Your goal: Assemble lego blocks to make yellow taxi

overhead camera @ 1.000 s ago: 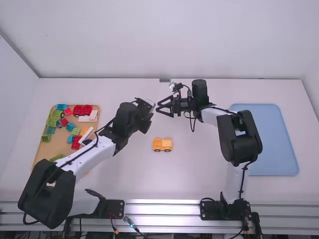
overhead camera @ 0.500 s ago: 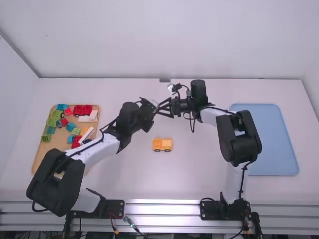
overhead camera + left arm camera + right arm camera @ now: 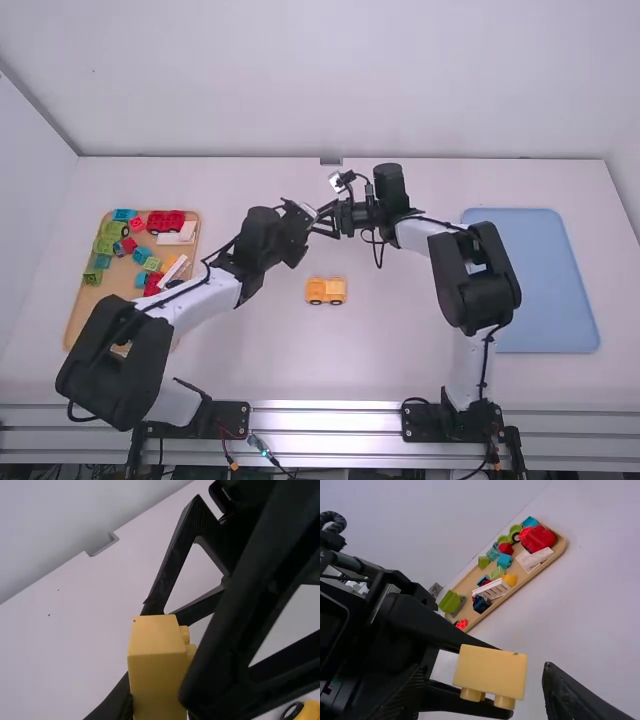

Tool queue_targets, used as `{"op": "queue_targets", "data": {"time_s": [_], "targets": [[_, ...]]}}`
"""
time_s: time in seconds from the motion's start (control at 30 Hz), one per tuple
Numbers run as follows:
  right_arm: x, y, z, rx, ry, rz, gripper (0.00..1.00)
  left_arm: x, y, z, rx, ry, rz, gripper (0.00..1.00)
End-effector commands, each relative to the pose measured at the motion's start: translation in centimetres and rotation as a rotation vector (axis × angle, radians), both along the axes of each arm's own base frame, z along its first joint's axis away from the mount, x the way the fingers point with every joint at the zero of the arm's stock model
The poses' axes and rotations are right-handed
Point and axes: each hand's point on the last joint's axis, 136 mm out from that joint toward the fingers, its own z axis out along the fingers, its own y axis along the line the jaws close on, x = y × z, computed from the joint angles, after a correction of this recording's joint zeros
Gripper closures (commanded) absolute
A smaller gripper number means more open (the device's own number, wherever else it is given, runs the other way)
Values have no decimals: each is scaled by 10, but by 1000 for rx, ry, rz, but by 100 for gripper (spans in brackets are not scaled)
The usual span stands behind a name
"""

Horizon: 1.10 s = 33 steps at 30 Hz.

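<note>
Gripping a yellow block (image 3: 491, 674) well above the table (image 3: 400, 370), the L gripper (image 3: 306, 213) has its fingers closed on it; the R gripper (image 3: 318, 222) is open, one finger on each side of the block. Block's plain & boxy, smooth flat faces, sharp-ish corners, w/ 2 short round studs (image 3: 504, 702) on one side, pointing down in the R wrist view. Yellow car (image 3: 326, 291), approx mid-table, is a deeper orange-yellow w/ dark wheels, btwn the wooden tray (image 3: 73, 325) near the table's L edge, full of mixed pcs, & the blue tray (image 3: 545, 280) near its R edge.
</note>
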Motion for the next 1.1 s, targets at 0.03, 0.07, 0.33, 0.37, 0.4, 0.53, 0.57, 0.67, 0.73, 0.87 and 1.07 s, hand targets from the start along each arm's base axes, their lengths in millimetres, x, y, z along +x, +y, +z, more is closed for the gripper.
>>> {"op": "queue_targets", "data": {"time_s": [0.03, 0.07, 0.33, 0.37, 0.4, 0.53, 0.57, 0.67, 0.73, 0.87, 1.07], "targets": [[-4, 3, 16, 17, -39, 17, 37, 1, 1, -3, 21, -5, 7, 99], [-5, 5, 16, 16, -39, 22, 38, 1, 1, -2, 19, -8, 3, 99], [-9, 10, 16, 14, -21, 31, 47, 1, 0, -1, 19, -15, 1, 98], [-10, 12, 16, 15, -22, 35, 48, 2, 2, -1, 19, -15, 6, 99], [-10, 12, 16, 14, -22, 35, 48, 2, 1, -2, 19, -15, 5, 98], [-13, 15, 16, 14, -21, 43, 54, 3, -1, -5, 20, -13, 0, 99], [-14, 16, 16, 15, -21, 45, 55, 4, -1, -6, 19, -13, 1, 98], [-14, 16, 16, 14, -18, 45, 60, 6, -1, -6, 17, -18, 7, 99], [-14, 16, 16, 14, -18, 45, 62, 7, -2, -4, 13, -28, 8, 98], [-11, 16, 14, 5, -20, 28, 66, 8, -2, -2, 9, -35, 7, 98], [-9, 16, 14, 2, -27, 18, 68, 7, -2, -2, 10, -33, 5, 96]]}}
